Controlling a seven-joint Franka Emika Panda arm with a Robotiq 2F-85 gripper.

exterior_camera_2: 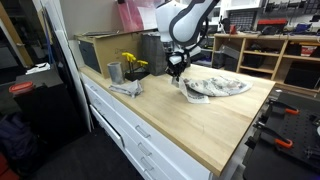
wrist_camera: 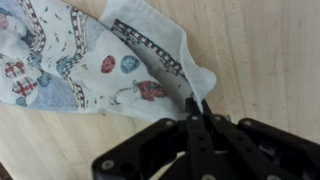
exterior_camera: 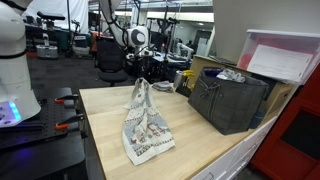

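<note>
My gripper [wrist_camera: 197, 108] is shut on a corner of a white patterned cloth [wrist_camera: 90, 60] printed with small coloured shapes and dark borders. In an exterior view the gripper [exterior_camera: 140, 78] holds the cloth's corner up above the wooden table [exterior_camera: 200, 140], and the cloth [exterior_camera: 145, 125] hangs down from it and trails onto the tabletop toward the front. In the other exterior view the gripper [exterior_camera_2: 176, 70] lifts one end while the rest of the cloth [exterior_camera_2: 215, 87] lies bunched on the table [exterior_camera_2: 190, 125].
A dark fabric bag [exterior_camera: 230, 100] holding a crumpled item stands on the table, with a clear box [exterior_camera: 285, 55] of pink things behind it. A metal cup [exterior_camera_2: 114, 72], yellow object [exterior_camera_2: 133, 64] and grey rag [exterior_camera_2: 127, 89] sit near the table's far end.
</note>
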